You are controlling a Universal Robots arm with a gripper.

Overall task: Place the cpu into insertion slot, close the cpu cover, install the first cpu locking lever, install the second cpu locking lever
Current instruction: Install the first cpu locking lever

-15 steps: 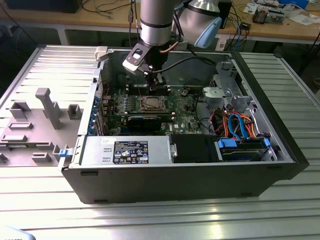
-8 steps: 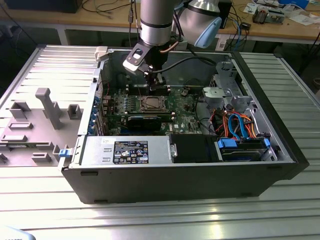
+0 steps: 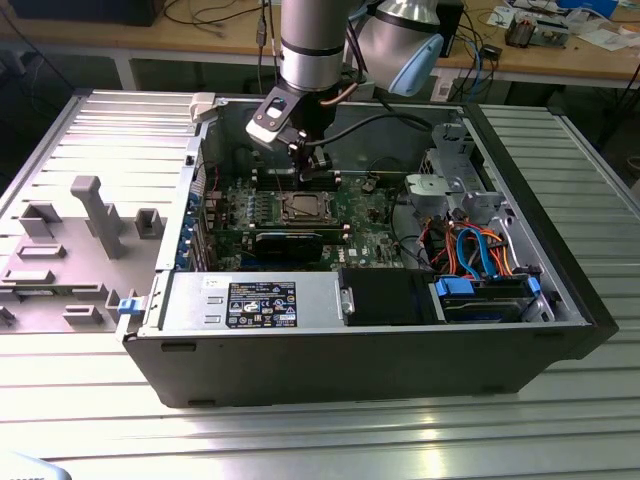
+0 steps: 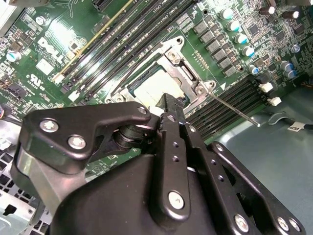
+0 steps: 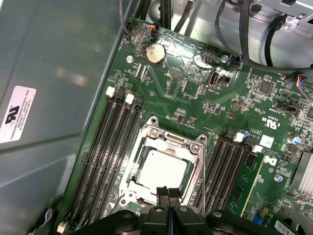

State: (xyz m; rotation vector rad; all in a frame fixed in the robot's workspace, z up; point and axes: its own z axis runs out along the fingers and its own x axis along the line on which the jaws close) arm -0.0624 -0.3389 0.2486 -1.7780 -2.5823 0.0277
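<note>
An open dark computer case (image 3: 380,360) lies on a ribbed metal table (image 3: 300,430). Inside it is a glossy green circuit board (image 5: 195,103) with long, narrow black memory slots (image 5: 105,161). The cpu (image 5: 164,171), a flat square chip with a dull silvery top, sits in the insertion slot (image 5: 126,198) and hides its contacts. The cpu cover (image 5: 136,164), a thin bright metal frame, lies flat around the chip.

In the second wrist view a slim metal lever (image 4: 237,111) angles out over the memory slots; its latching cannot be made out.

The matte black gripper (image 5: 167,192) has its fingers pressed together with nothing between them. It hangs at the chip's edge and covers that edge, and whether it touches the chip is unclear.
</note>
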